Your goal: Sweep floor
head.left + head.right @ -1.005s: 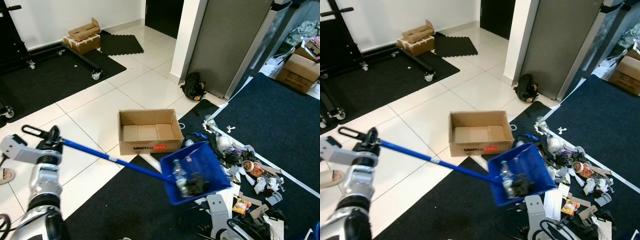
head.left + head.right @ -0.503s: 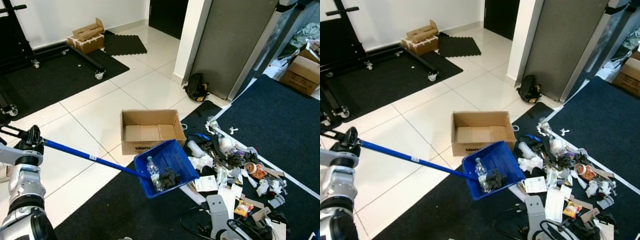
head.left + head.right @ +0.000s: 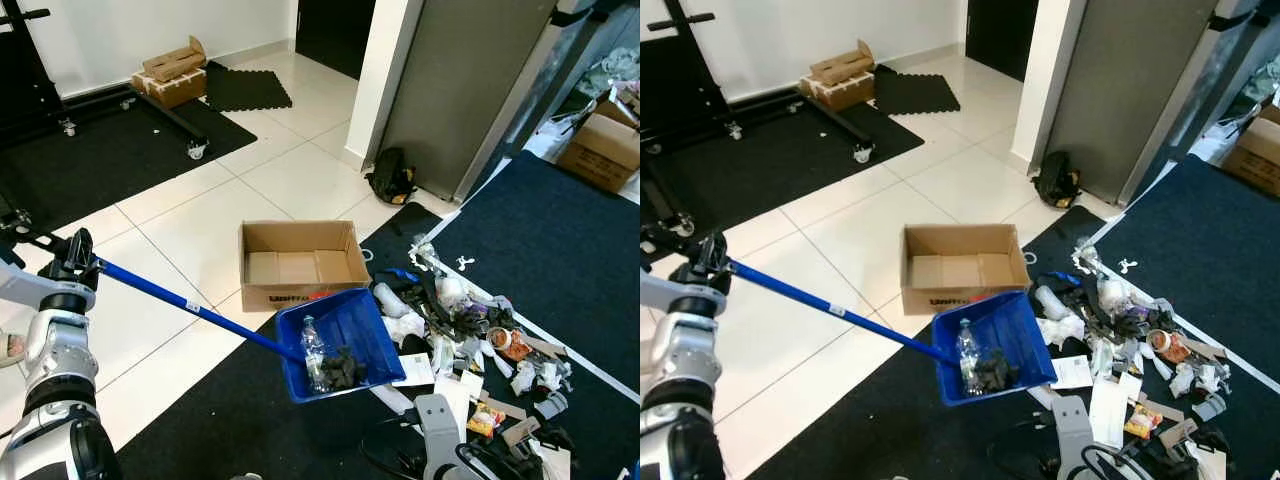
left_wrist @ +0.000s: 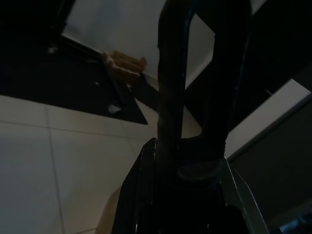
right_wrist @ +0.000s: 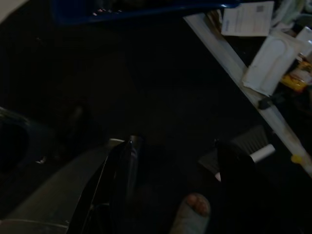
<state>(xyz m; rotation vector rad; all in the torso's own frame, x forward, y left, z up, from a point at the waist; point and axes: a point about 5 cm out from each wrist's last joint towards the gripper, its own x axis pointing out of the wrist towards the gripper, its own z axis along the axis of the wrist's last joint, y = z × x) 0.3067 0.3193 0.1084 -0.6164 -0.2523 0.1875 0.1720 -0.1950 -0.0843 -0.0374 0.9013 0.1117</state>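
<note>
The left gripper has its fingers closed around the end of the blue handle. Out from them the handle slants to the blue dustpan, held above the black mat and carrying a plastic bottle and dark scraps. Just beyond it stands an open cardboard box; beside it, a litter pile. The right gripper hangs with fingers spread, holding nothing.

**Left arm raised, right arm low**

Left arm bent upward at the left edge, wrist turned inward, left gripper clamped with black fingers closed. Right gripper hung low near the dark floor, fingers spread apart.
</note>
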